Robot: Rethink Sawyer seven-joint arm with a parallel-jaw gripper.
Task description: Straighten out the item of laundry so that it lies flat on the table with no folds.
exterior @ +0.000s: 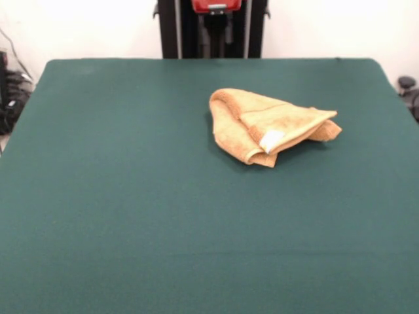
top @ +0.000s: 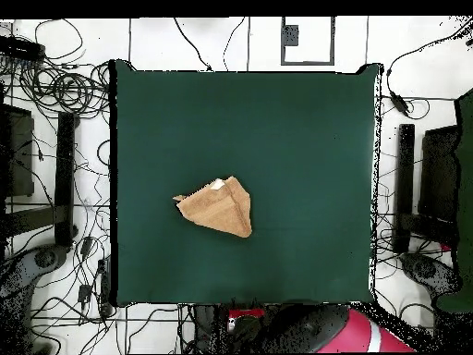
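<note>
The tan-orange towel [exterior: 268, 125] lies crumpled and folded over itself on the dark green table [exterior: 131, 196], right of centre and toward the far side in the front view. Its small white tag [exterior: 271, 140] shows on the near fold. In the overhead view the towel [top: 220, 208] is a folded, roughly triangular heap a little left of the table's [top: 305, 139] centre, with the tag at its top edge. The robot's red and black gripper is at the far edge, also seen in the overhead view [top: 356, 335].
Cables and dark equipment lie on the floor around the table [top: 55, 92]. A dark unit stands to the right of the table [top: 439, 176]. The pedestal [exterior: 211, 29] rises just behind the table's far edge.
</note>
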